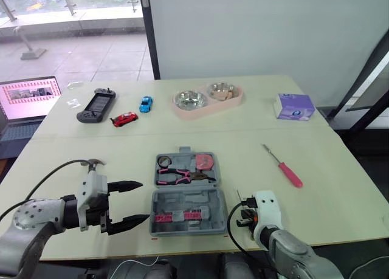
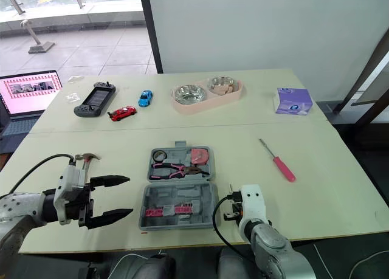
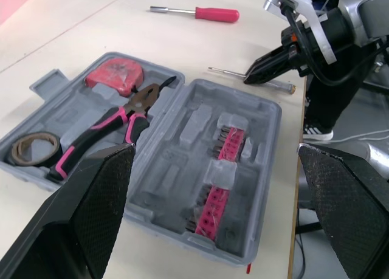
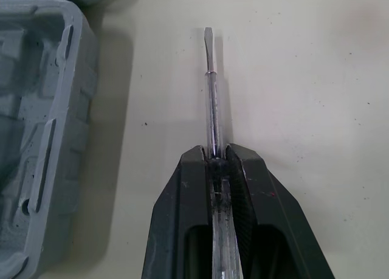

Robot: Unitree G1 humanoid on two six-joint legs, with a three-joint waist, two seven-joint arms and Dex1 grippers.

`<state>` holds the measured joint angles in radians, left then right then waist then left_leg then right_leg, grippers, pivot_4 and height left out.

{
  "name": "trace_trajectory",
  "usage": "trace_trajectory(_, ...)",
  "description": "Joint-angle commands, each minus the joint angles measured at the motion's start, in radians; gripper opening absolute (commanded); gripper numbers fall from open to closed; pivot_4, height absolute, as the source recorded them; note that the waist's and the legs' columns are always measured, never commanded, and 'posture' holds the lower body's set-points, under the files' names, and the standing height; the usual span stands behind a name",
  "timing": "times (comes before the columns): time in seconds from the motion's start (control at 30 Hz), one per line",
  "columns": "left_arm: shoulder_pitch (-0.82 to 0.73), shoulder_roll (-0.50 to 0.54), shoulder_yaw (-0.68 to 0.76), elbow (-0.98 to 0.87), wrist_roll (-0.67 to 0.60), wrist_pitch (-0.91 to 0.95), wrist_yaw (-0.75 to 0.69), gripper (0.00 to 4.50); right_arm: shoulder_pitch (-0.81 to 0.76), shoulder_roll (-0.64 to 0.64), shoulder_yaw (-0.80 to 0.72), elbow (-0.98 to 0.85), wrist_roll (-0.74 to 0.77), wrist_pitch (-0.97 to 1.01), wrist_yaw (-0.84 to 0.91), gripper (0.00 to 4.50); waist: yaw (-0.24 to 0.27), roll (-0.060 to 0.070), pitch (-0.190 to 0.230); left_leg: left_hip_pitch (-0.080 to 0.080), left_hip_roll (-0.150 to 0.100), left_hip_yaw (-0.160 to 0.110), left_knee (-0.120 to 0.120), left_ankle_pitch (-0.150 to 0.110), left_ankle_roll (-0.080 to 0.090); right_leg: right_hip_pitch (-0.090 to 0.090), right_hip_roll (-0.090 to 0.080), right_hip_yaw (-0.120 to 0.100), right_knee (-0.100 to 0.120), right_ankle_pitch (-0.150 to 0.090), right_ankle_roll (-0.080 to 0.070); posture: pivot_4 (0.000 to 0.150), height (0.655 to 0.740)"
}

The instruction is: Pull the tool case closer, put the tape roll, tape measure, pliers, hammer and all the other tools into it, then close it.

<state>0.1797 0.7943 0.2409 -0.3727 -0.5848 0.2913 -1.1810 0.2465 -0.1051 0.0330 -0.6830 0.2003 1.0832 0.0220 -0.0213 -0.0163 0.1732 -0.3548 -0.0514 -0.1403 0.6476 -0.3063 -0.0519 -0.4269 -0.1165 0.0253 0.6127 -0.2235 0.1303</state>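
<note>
The grey tool case [image 1: 182, 201] lies open near the table's front edge. Its far half holds a tape roll [image 1: 164, 161], pink-handled pliers [image 1: 182, 177] and a pink tape measure [image 1: 205, 162]; the near half holds pink bits. My left gripper [image 1: 144, 200] stands open just left of the case. Behind its wrist a hammer [image 1: 92, 164] head shows, the rest hidden. My right gripper [image 4: 217, 152], just right of the case, is shut on a thin clear-handled screwdriver [image 4: 209, 90] whose tip points away over the table. A red-handled screwdriver [image 1: 284, 168] lies further right.
At the back stand a pink double bowl [image 1: 206, 99], a purple box [image 1: 293, 106], a black game controller [image 1: 95, 104], a red toy car [image 1: 124, 118] and a blue toy car [image 1: 146, 104]. A laptop [image 1: 27, 99] sits off the table's left side.
</note>
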Motion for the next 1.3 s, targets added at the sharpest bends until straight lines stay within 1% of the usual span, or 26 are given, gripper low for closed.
trace_trajectory(0.03, -0.007, 0.015, 0.002, -0.012, 0.001, -0.006, -0.004, 4.50, 0.002, 0.010, -0.020, 0.037, 0.010, 0.002, 0.007, 1.01, 0.001, -0.001, -0.001, 0.000, 0.000, 0.000, 0.000, 0.000, 0.000, 0.000, 0.000, 0.000, 0.000, 0.000, 0.000, 0.150, 0.7360)
trace_trajectory(0.07, -0.005, 0.015, 0.002, -0.015, 0.002, -0.006, -0.003, 4.50, -0.004, 0.016, -0.036, 0.027, 0.025, 0.012, 0.017, 1.29, 0.001, -0.001, -0.001, 0.000, 0.000, 0.000, 0.000, 0.000, 0.000, 0.000, 0.000, 0.000, 0.000, 0.000, 0.000, 0.150, 0.7360)
trace_trajectory(0.13, -0.001, 0.014, 0.005, -0.021, 0.002, -0.003, 0.000, 4.50, -0.033, 0.006, -0.096, -0.015, 0.058, 0.041, 0.043, 2.28, 0.003, -0.001, -0.001, 0.000, 0.000, 0.000, 0.000, 0.000, 0.000, 0.000, 0.000, 0.000, 0.000, 0.000, 0.000, 0.150, 0.7360)
trace_trajectory(0.2, 0.003, 0.014, 0.009, -0.024, 0.001, -0.001, 0.002, 4.50, -0.084, -0.038, -0.191, -0.067, 0.096, 0.092, 0.078, 3.27, 0.005, 0.001, 0.000, -0.001, 0.000, 0.000, 0.000, 0.000, 0.000, 0.000, 0.000, 0.000, 0.000, 0.000, 0.000, 0.150, 0.7360)
trace_trajectory(0.23, 0.004, 0.013, 0.011, -0.025, -0.001, 0.000, 0.003, 4.50, -0.111, -0.071, -0.230, -0.086, 0.114, 0.119, 0.103, 3.27, 0.006, 0.002, 0.001, -0.001, -0.001, 0.000, 0.001, 0.000, 0.000, 0.000, -0.001, 0.000, 0.000, 0.000, 0.000, 0.150, 0.7360)
trace_trajectory(0.3, 0.005, 0.012, 0.011, -0.029, -0.001, 0.002, 0.007, 4.50, -0.200, -0.180, -0.306, -0.101, 0.177, 0.182, 0.191, 3.27, 0.007, 0.004, 0.002, -0.001, -0.001, 0.000, 0.001, 0.000, 0.000, 0.000, -0.001, 0.000, -0.001, 0.000, 0.000, 0.150, 0.7360)
trace_trajectory(0.33, 0.003, 0.011, 0.010, -0.030, -0.001, 0.003, 0.010, 4.50, -0.249, -0.258, -0.316, -0.095, 0.207, 0.185, 0.251, 3.27, 0.006, 0.004, 0.003, -0.002, -0.002, 0.000, 0.001, 0.000, 0.000, 0.000, -0.001, 0.000, -0.001, 0.000, 0.000, 0.150, 0.7360)
trace_trajectory(0.4, 0.003, 0.007, 0.008, -0.033, -0.003, 0.005, 0.016, 4.50, -0.366, -0.466, -0.290, -0.048, 0.262, 0.143, 0.426, 3.27, 0.000, 0.008, 0.005, -0.001, -0.001, 0.001, 0.001, 0.000, 0.000, 0.000, -0.001, 0.000, -0.001, 0.000, 0.000, 0.150, 0.7360)
trace_trajectory(0.43, 0.004, 0.005, 0.005, -0.035, -0.001, 0.003, 0.017, 4.50, -0.416, -0.602, -0.228, -0.018, 0.252, 0.060, 0.547, 3.27, -0.001, 0.010, 0.007, -0.001, -0.001, 0.002, 0.001, 0.000, 0.000, 0.000, -0.001, 0.000, 0.000, 0.000, 0.000, 0.150, 0.7360)
trace_trajectory(0.47, 0.002, 0.003, 0.001, -0.035, 0.000, 0.003, 0.019, 4.50, -0.448, -0.694, -0.182, 0.009, 0.244, -0.001, 0.628, 3.27, 0.000, 0.011, 0.008, -0.001, -0.001, 0.002, 0.001, 0.000, 0.000, 0.000, -0.001, 0.000, -0.001, 0.000, 0.000, 0.150, 0.7360)
trace_trajectory(0.5, 0.004, 0.002, -0.002, -0.036, 0.002, 0.000, 0.018, 4.50, -0.471, -0.815, -0.095, 0.033, 0.191, -0.138, 0.753, 3.27, 0.001, 0.010, 0.008, -0.001, -0.001, 0.002, 0.000, 0.000, 0.000, 0.000, -0.001, 0.000, -0.001, -0.002, 0.003, 0.150, 0.7360)
trace_trajectory(0.53, 0.003, 0.002, -0.006, -0.036, 0.003, -0.002, 0.017, 4.50, -0.487, -0.904, -0.019, 0.061, 0.128, -0.286, 0.857, 3.27, 0.002, 0.010, 0.009, -0.001, 0.000, 0.001, 0.000, 0.000, 0.001, 0.000, 0.000, -0.001, -0.001, -0.003, 0.004, 0.150, 0.7360)
trace_trajectory(0.57, 0.001, 0.003, -0.012, -0.033, 0.006, -0.005, 0.014, 4.50, -0.521, -0.982, 0.072, 0.106, 0.036, -0.479, 0.967, 3.27, 0.003, 0.009, 0.009, -0.001, 0.000, 0.001, -0.001, -0.001, 0.001, 0.000, 0.000, -0.002, -0.001, -0.002, 0.007, 0.150, 0.7360)
trace_trajectory(0.6, -0.003, 0.005, -0.017, -0.029, 0.010, -0.009, 0.012, 4.50, -0.558, -1.035, 0.157, 0.161, -0.056, -0.679, 1.061, 3.27, 0.002, 0.008, 0.010, -0.001, 0.001, 0.001, -0.001, -0.001, 0.002, 0.001, 0.000, -0.003, -0.001, -0.002, 0.006, 0.150, 0.7360)
trace_trajectory(0.63, -0.007, 0.007, -0.021, -0.026, 0.013, -0.011, 0.010, 4.50, -0.603, -1.061, 0.232, 0.219, -0.139, -0.874, 1.141, 3.27, 0.001, 0.007, 0.011, -0.001, 0.001, 0.001, -0.001, -0.001, 0.002, 0.001, 0.000, -0.003, -0.001, -0.002, 0.006, 0.150, 0.7360)
trace_trajectory(0.7, -0.018, 0.008, -0.026, -0.019, 0.014, -0.011, 0.012, 4.50, -0.683, -1.064, 0.337, 0.332, -0.242, -1.163, 1.253, 3.27, -0.001, 0.004, 0.014, -0.002, 0.000, 0.003, 0.000, -0.001, 0.001, 0.001, -0.002, -0.002, -0.002, -0.001, 0.007, 0.150, 0.7360)
trace_trajectory(0.77, -0.024, 0.008, -0.028, -0.019, 0.014, -0.009, 0.015, 4.50, -0.765, -1.034, 0.420, 0.452, -0.339, -1.398, 1.311, 3.27, 0.000, 0.002, 0.015, -0.002, -0.001, 0.004, 0.001, -0.001, 0.001, 0.001, -0.003, -0.001, -0.002, -0.001, 0.007, 0.150, 0.7360)
trace_trajectory(0.87, -0.021, 0.007, -0.026, -0.026, 0.012, -0.007, 0.020, 4.50, -0.874, -0.967, 0.522, 0.599, -0.470, -1.657, 1.342, 3.27, -0.002, 0.001, 0.016, -0.002, -0.001, 0.005, 0.002, -0.001, 0.001, 0.001, -0.003, 0.000, -0.002, 0.000, 0.005, 0.150, 0.7360)
trace_trajectory(0.93, -0.008, 0.006, -0.018, -0.037, 0.011, -0.006, 0.026, 4.50, -0.920, -0.931, 0.579, 0.646, -0.540, -1.791, 1.360, 3.27, -0.002, 0.001, 0.016, -0.001, -0.001, 0.004, 0.002, 0.000, 0.001, 0.001, -0.002, 0.000, -0.001, 0.001, 0.005, 0.150, 0.7360)
trace_trajectory(1.03, 0.013, 0.006, 0.000, -0.052, 0.006, -0.003, 0.039, 4.50, -0.940, -0.898, 0.633, 0.654, -0.605, -1.887, 1.381, 3.27, 0.002, 0.001, 0.016, -0.001, 0.000, 0.003, 0.001, 0.000, 0.000, 0.000, -0.002, 0.000, 0.000, 0.001, 0.004, 0.150, 0.7360)
trace_trajectory(1.2, 0.041, 0.004, 0.010, -0.075, -0.001, 0.001, 0.056, 4.50, -0.933, -0.836, 0.666, 0.641, -0.652, -1.867, 1.403, 3.27, 0.005, 0.001, 0.016, -0.002, -0.001, 0.003, 0.001, 0.000, 0.000, 0.000, -0.002, 0.000, 0.000, 0.001, 0.004, 0.150, 0.7360)
trace_trajectory(1.3, 0.053, 0.004, 0.014, -0.086, -0.006, 0.002, 0.063, 4.50, -0.945, -0.789, 0.670, 0.653, -0.707, -1.857, 1.391, 3.27, 0.005, 0.001, 0.016, -0.001, -0.001, 0.003, 0.001, 0.000, 0.000, 0.000, -0.002, 0.000, 0.000, 0.001, 0.003, 0.150, 0.7360)
